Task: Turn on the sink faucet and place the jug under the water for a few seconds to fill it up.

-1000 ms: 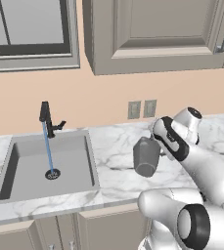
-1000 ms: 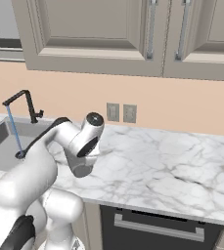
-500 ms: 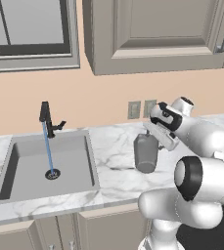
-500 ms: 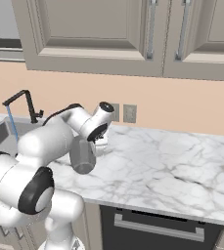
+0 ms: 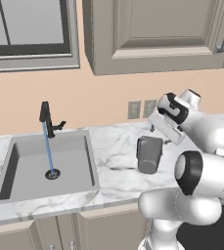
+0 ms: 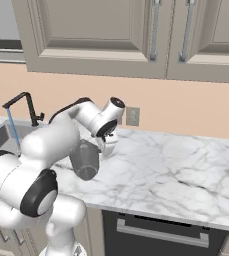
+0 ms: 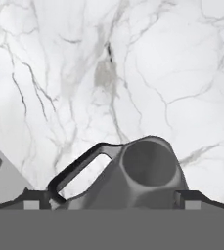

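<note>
The black sink faucet point(image 5: 46, 117) stands behind the grey sink point(image 5: 81, 158), and a thin blue stream of water point(image 5: 48, 149) runs from it to the drain. The dark grey jug point(image 5: 148, 154) stands upright on the marble counter to the right of the sink. My gripper point(image 5: 155, 136) hangs open just above and behind the jug's rim. In the hand view the jug point(image 7: 147, 171) shows its round mouth and a loop handle, and it sits between my two fingertips point(image 7: 33, 199) without being clamped. From the right, the jug point(image 6: 85, 159) stands just under my gripper point(image 6: 104, 148).
Wall outlets point(image 5: 134, 109) sit on the backsplash behind the jug. Cabinets point(image 6: 101, 35) hang overhead. White marble counter point(image 6: 176, 165) stretches to the right, with an oven front point(image 6: 161, 232) below it. A window point(image 5: 25, 29) is above the sink.
The arm has folded up and lifted its hand up off the jug. The jug has shifted and turned slightly and the jaws have stayed open. Water keeps running.
</note>
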